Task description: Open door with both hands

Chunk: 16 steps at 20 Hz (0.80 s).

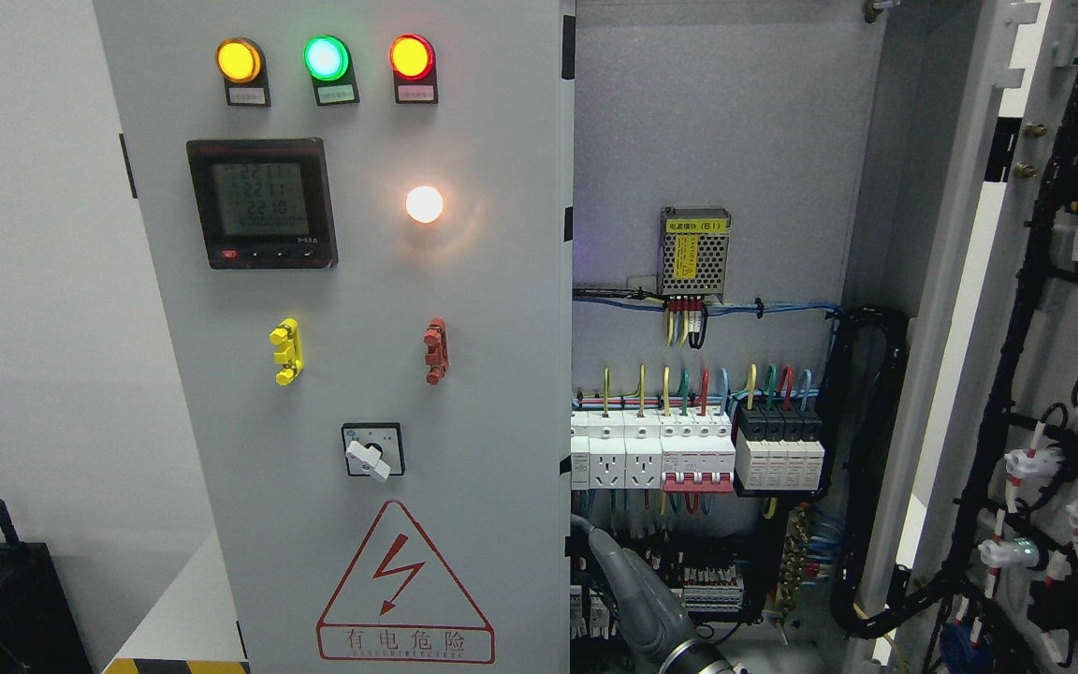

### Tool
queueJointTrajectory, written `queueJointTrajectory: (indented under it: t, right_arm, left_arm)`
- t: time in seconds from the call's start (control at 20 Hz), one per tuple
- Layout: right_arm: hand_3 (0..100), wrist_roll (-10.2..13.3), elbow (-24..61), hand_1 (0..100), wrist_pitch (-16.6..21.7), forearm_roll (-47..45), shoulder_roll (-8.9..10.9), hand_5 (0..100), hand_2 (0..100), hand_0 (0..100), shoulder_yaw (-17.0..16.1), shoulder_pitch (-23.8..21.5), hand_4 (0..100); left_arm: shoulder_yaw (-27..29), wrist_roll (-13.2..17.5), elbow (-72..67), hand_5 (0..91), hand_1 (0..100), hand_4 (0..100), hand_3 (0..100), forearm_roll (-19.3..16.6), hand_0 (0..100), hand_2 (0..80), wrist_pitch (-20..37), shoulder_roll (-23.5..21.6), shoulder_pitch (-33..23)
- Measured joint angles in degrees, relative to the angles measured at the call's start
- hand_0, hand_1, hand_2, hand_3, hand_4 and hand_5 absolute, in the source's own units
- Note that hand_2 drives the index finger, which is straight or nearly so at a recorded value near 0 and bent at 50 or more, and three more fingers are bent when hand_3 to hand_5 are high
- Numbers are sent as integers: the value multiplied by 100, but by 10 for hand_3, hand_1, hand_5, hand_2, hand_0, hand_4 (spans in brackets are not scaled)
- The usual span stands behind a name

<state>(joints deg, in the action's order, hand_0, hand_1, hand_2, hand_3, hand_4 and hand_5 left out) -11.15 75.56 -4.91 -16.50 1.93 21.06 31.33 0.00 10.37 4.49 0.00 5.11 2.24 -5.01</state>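
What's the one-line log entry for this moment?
grey cabinet left door: shut | right door: swung open, wiring exposed | grey robot arm: low in opening, hand out of view | other arm: not in view

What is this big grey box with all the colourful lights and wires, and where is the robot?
You are looking through a camera on the robot's head. In front of it stands an electrical cabinet with two doors. The left door is closed. On it are three round lamps, yellow, green and red, a small screen with numbers, a glowing white light, a turning switch and a red lightning triangle that warns of danger. The right door is swung wide open, so you can see inside: rows of white switches and many coloured wires. The grey shape at the bottom is a robot arm, reaching up in the opening. It is the right arm, and its robot hand is hidden, so I can't see it holding anything.
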Motion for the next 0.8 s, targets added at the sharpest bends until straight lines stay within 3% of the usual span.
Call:
queueJointTrajectory:
  t: [0.8]
  right_arm:
    - [0,-339,-104,0,-1,-260,44,0,0,221,-15,119,0]
  left_arm:
    - [0,0,0,0,0,27,0,0,0,0,0,0,0]
